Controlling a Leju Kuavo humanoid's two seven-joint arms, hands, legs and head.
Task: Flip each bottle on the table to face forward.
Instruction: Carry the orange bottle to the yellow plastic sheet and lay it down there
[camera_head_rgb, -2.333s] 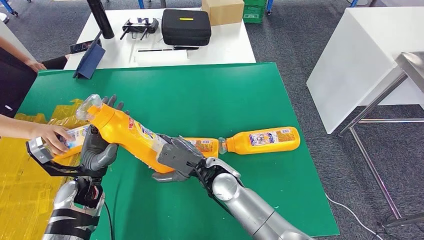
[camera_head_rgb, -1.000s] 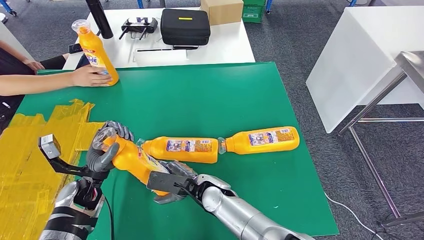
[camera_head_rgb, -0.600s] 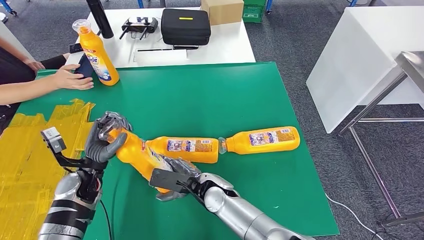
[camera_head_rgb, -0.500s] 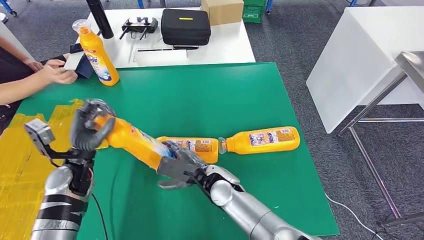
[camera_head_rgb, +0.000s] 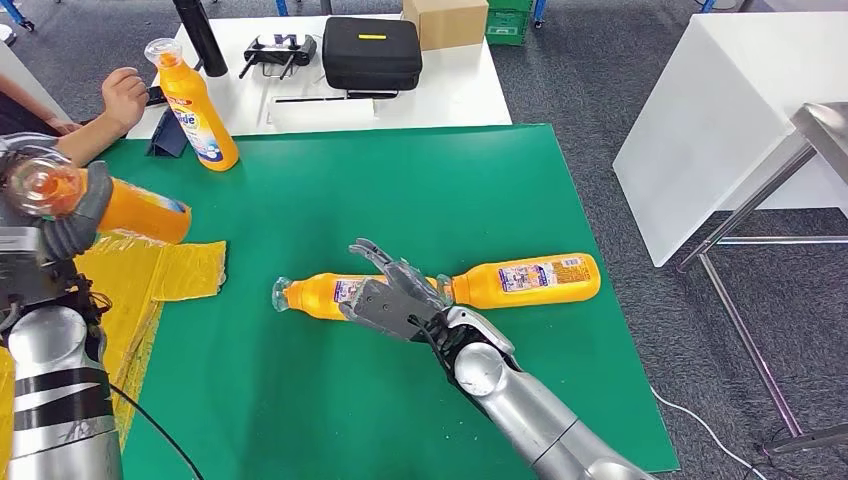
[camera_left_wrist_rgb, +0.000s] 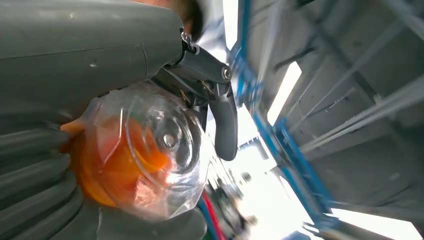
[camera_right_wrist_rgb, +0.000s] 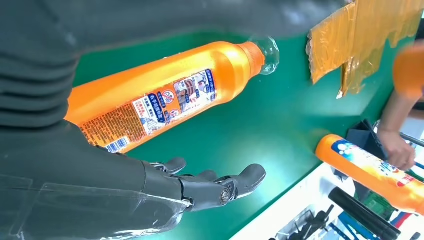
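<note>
My left hand (camera_head_rgb: 70, 215) grips an orange bottle (camera_head_rgb: 130, 208) by its neck, lifted at the far left with its clear cap (camera_head_rgb: 35, 183) toward me; the left wrist view shows the clear cap (camera_left_wrist_rgb: 160, 150) among the fingers. My right hand (camera_head_rgb: 395, 295) hovers open over a lying orange bottle (camera_head_rgb: 315, 293), which the right wrist view shows label up as the same lying bottle (camera_right_wrist_rgb: 165, 95). Another orange bottle (camera_head_rgb: 525, 278) lies to its right. An upright orange bottle (camera_head_rgb: 195, 105) stands at the green mat's far left corner.
Yellow tape patches (camera_head_rgb: 175, 270) cover the mat's left side. A person's hand (camera_head_rgb: 120, 95) is by the upright bottle. The white table (camera_head_rgb: 450, 85) behind holds a black case (camera_head_rgb: 372, 52), a controller (camera_head_rgb: 280, 48) and a cardboard box (camera_head_rgb: 445, 20).
My right hand let go of the bottle's base and opened above the lying bottle. My left hand carried the bottle up and to the left. The person's hand drew back.
</note>
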